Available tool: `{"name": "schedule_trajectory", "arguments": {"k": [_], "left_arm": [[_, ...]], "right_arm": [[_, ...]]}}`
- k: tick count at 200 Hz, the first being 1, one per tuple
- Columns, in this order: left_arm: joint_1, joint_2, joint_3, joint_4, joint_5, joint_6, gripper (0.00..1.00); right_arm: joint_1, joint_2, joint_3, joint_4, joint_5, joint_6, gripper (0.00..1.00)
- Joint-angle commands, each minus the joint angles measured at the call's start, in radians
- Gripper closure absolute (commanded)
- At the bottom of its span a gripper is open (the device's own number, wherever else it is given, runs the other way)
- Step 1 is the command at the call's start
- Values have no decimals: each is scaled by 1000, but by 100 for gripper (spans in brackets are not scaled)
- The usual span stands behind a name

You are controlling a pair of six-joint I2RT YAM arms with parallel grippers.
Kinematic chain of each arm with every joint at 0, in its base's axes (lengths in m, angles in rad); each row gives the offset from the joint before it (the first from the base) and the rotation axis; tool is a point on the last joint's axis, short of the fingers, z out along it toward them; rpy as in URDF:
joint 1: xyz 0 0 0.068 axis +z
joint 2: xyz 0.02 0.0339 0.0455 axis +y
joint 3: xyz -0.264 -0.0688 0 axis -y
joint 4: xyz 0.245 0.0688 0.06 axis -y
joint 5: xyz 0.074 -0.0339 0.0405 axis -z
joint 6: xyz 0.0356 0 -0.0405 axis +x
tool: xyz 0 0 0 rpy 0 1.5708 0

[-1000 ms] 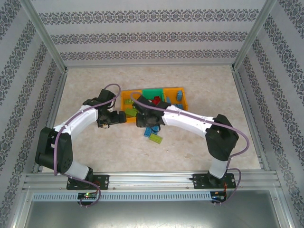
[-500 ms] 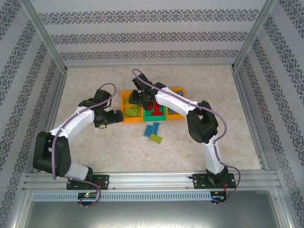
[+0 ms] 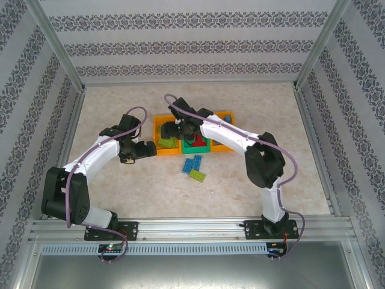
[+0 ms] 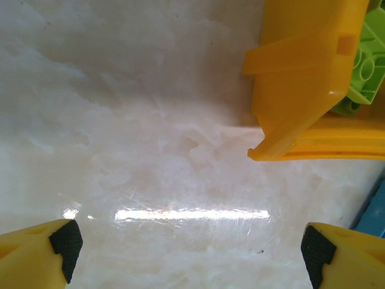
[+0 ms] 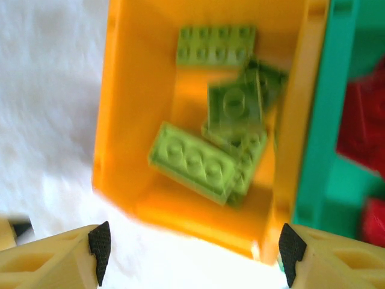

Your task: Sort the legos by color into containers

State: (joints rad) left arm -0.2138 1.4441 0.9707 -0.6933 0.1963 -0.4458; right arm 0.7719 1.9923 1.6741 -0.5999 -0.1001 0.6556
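Three containers stand in a row: a left orange bin (image 3: 163, 136), a green bin (image 3: 195, 144) and a right orange bin (image 3: 227, 129). My right gripper (image 3: 178, 129) hangs open above the left orange bin (image 5: 120, 120), nothing between its fingers (image 5: 194, 253). Several lime green legos (image 5: 194, 160) lie inside that bin. Red legos (image 5: 364, 135) sit in the green bin (image 5: 325, 120). My left gripper (image 3: 149, 150) stands open and empty over bare table (image 4: 191, 245), just left of the orange bin's corner (image 4: 301, 78). Two blue legos (image 3: 192, 162) and a lime one (image 3: 197, 175) lie loose in front of the bins.
The table (image 3: 120, 108) is pale marble-look, framed by aluminium posts and patterned walls. Blue bricks (image 3: 225, 122) lie in the right orange bin. A blue edge (image 4: 374, 208) shows at the right of the left wrist view.
My right arm swung from the loose bricks up over the left orange bin and its gripper opened. The left arm barely moved.
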Motion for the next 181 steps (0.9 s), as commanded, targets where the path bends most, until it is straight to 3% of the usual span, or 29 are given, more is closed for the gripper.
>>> {"name": "schedule_trajectory", "arguments": {"k": [1, 32, 67, 181], "left_arm": [[14, -13, -15, 9, 7, 4, 4], [14, -7, -19, 11, 4, 7, 4], [14, 10, -13, 20, 20, 0, 4], [14, 4, -18, 9, 15, -7, 4]], "right_arm": [[52, -145, -158, -109, 115, -179, 22], [73, -326, -463, -79, 150, -200, 20], [108, -398, -611, -31, 135, -248, 17], [137, -129, -469, -72, 125, -353, 23]]}}
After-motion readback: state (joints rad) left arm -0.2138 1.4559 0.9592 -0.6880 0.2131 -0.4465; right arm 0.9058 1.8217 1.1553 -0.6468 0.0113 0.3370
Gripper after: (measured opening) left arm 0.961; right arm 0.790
